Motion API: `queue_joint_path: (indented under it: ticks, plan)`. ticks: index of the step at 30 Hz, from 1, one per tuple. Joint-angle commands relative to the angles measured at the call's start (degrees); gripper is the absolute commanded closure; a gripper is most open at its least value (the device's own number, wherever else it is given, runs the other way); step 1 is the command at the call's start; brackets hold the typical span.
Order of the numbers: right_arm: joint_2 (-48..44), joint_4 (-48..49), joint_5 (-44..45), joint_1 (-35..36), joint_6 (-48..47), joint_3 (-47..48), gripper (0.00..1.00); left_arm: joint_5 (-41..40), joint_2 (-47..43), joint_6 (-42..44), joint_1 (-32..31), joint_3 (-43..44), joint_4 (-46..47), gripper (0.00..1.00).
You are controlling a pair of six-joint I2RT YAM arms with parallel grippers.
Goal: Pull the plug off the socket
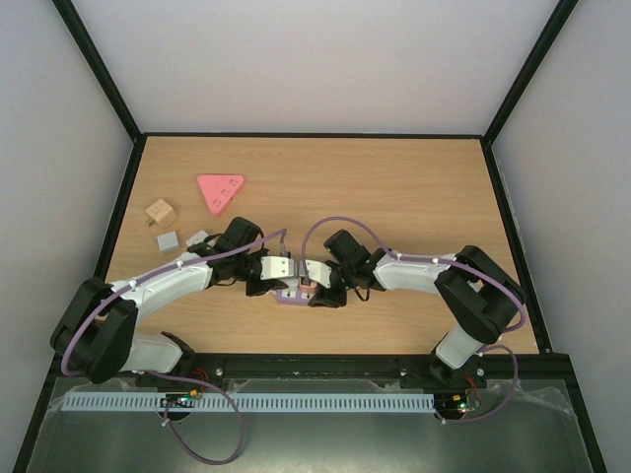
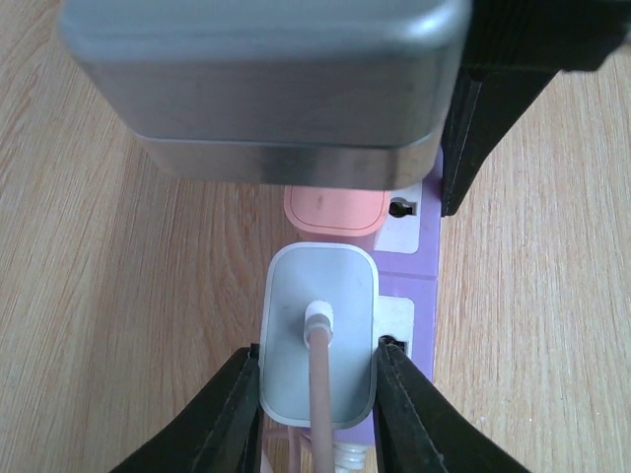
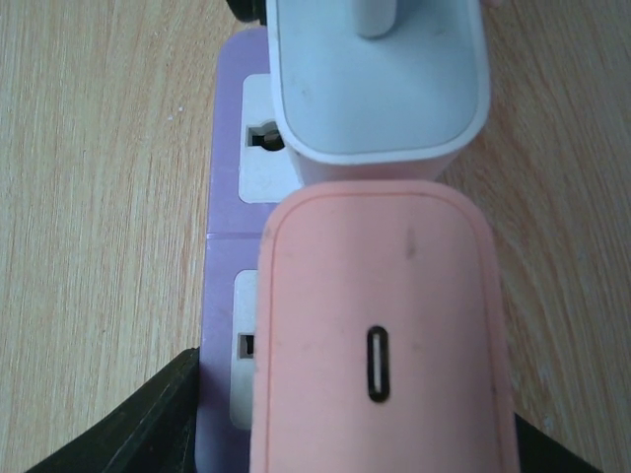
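At the middle of the top view, the two arms sat nose to nose over the purple strip point(image 1: 292, 298), which lay loose on the table point(image 1: 414, 177) with two plugs seated in it, neither yet out.

Near the bottom of the left wrist view, the left gripper point(image 2: 317, 360) was clamped on the white plug point(image 2: 317, 305). Its fingers point(image 2: 232, 414) pressed against two opposite sides of the housing, and the cable point(image 2: 322, 394) ran out between them toward the lower edge.

The right gripper point(image 3: 360, 414) straddled the pink plug point(image 3: 380, 335). At the lower left of its view a band of strip showed between its finger and the plug, so its jaws were closed on strip and plug together.

The plugs sat against each other. That was probably why each gripper came in across the free sides, not the shared face.

Which plug was meant to come out could not be told. My reading was that one hold was there to pin the strip, since a loose strip would likely rise with a pulled plug. A pull straight away from the socket face would suit the pins best.
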Motion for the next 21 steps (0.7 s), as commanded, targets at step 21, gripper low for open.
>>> queue_joint_path:
  ticks: [21]
  plan:
    - [4.8, 1.0, 2.4, 1.1, 2.7, 2.2, 0.88, 6.7, -5.5, 1.7, 3.1, 2.7, -2.7, 0.8]
